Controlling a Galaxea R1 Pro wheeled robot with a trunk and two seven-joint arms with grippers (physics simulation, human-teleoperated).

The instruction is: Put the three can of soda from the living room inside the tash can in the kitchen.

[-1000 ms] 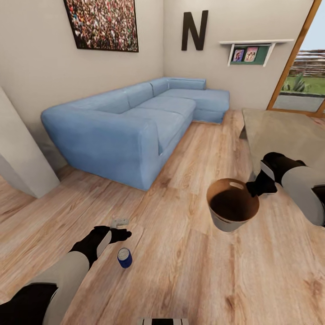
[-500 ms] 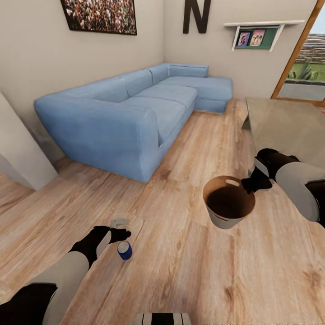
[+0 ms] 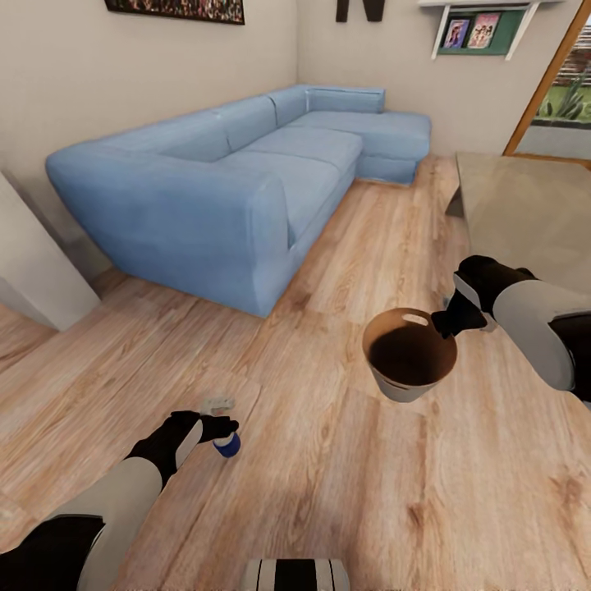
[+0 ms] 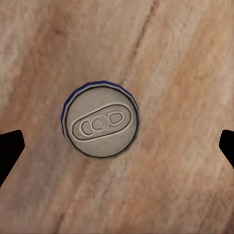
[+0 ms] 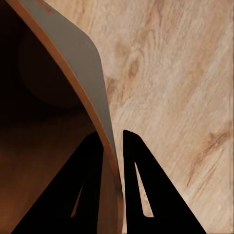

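Here, at the lower left of the head view, the left gripper hangs spread wide above the upright blue can on the plank floor — lined up to grasp. At centre right, the right gripper pinches the trash can's rim, carrying it clear of the floor, mouth up, presumably to receive cans.

We see a light wood plank floor carrying everything. A blue corner sofa stands on it along the far walls, and a grey low table sits toward its right edge. A dark blue soda can stands upright on the near planks.
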